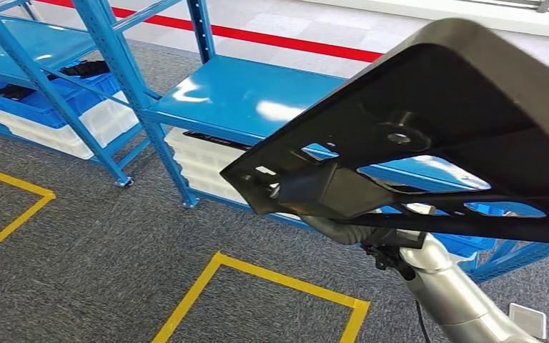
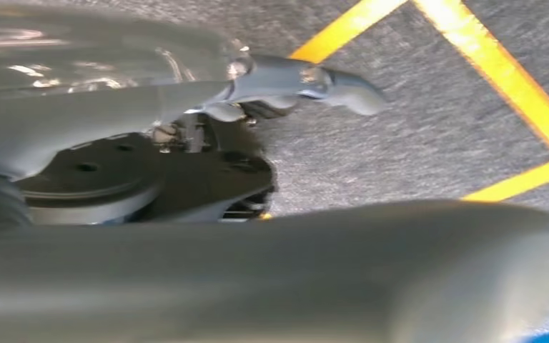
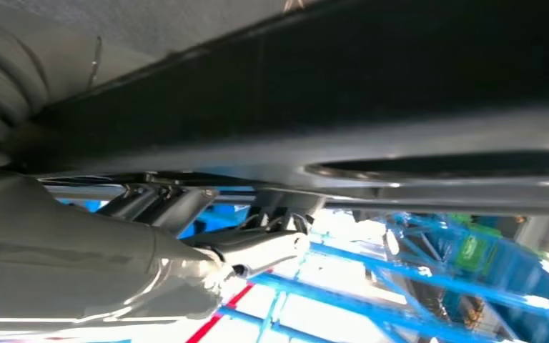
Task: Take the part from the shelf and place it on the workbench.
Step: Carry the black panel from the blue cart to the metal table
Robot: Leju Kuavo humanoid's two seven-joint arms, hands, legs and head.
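Gripping the large black ribbed plastic part [image 1: 457, 114] beside the blue steel shelf [image 1: 243, 96], the right hand [image 1: 329, 189] risks clipping its uprights; left hand's [image 2: 307, 82] state unclear.

No legible text, labels, numbers or signs anywhere.

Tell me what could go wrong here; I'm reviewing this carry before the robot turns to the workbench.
1. The big black part is held near one edge by the right hand, so it may tip or slip.
2. It hangs beside the blue shelf; a swing could hit the frame.
3. It hides much of the head view.
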